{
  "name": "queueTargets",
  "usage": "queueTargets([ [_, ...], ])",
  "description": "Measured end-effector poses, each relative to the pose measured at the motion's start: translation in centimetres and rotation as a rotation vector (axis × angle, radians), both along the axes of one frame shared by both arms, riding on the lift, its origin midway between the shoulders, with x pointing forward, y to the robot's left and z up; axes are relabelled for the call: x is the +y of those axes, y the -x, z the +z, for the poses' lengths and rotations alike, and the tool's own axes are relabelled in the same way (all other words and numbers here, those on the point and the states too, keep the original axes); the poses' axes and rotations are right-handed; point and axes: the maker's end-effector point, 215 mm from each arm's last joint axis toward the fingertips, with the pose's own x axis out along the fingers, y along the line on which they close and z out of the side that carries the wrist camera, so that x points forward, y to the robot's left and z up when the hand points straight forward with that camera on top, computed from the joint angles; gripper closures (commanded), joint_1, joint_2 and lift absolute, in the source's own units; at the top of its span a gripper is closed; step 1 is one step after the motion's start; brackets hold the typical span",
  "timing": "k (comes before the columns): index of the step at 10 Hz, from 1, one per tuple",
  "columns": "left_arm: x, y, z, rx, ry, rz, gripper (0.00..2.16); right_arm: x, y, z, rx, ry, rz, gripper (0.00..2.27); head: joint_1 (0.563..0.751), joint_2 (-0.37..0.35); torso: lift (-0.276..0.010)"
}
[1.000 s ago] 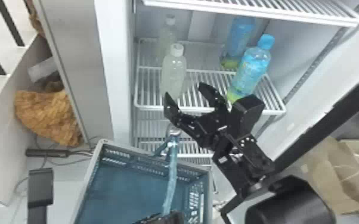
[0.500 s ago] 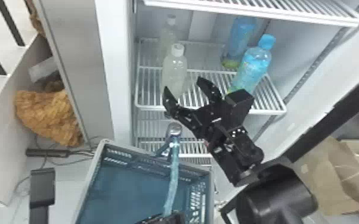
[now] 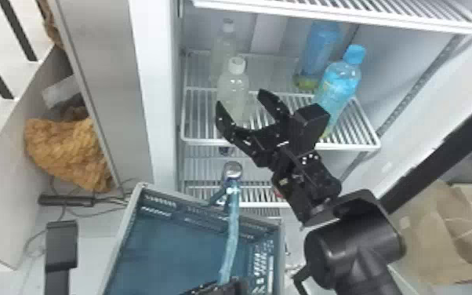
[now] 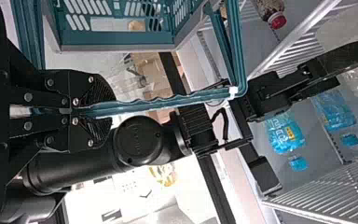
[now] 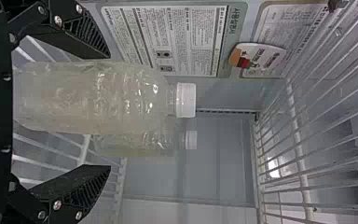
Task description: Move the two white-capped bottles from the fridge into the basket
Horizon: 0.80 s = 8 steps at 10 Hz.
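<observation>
In the head view, my right gripper (image 3: 241,100) is open at the front white-capped bottle (image 3: 233,88), which stands on the fridge shelf (image 3: 204,137). The rear white-capped bottle (image 3: 223,51) is upright behind it. From the right wrist view, the front bottle (image 5: 93,97) lies between the open fingers of my right gripper (image 5: 108,112), with the rear bottle (image 5: 140,143) partly hidden beyond. At the bottom edge of the head view, my left gripper (image 3: 223,289) holds the handle (image 3: 231,235) of the teal basket (image 3: 133,212). My left gripper (image 4: 93,109) is shut on that handle (image 4: 168,103) in the left wrist view.
Two blue bottles, one in front (image 3: 339,86) and one behind (image 3: 319,51), stand on the same shelf to the right. An upper wire shelf (image 3: 345,17) spans above them. Left of the fridge is its side wall (image 3: 153,98).
My right gripper has advanced deeper into the fridge, up to the front white-capped bottle, still open. The left gripper, basket and bottles look nearly unmoved.
</observation>
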Motion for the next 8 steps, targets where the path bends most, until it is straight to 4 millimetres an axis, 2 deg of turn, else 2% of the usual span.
queueTargets([
  [1,0.0,0.0,0.0,0.001,0.0,0.0,1.19,0.1,-0.3,-0.4,0.007,-0.001,0.01,0.26,0.695,-0.163,0.0],
  [2,0.0,0.0,-0.1,0.002,0.0,0.0,1.19,0.5,-0.6,-0.8,0.017,-0.003,0.029,0.39,0.695,-0.157,0.0],
  [3,0.0,0.0,-0.1,0.002,0.0,0.0,1.19,0.9,-0.9,-1.1,0.023,-0.007,0.041,0.64,0.695,-0.153,0.0],
  [5,0.0,0.0,-0.1,0.003,-0.001,0.001,1.19,1.1,-1.0,-1.1,0.028,-0.021,0.047,0.97,0.695,-0.146,0.0],
  [8,0.0,0.1,-0.2,0.007,-0.001,-0.001,1.19,0.8,-0.9,0.5,-0.009,-0.045,0.042,1.03,0.695,-0.151,0.0],
])
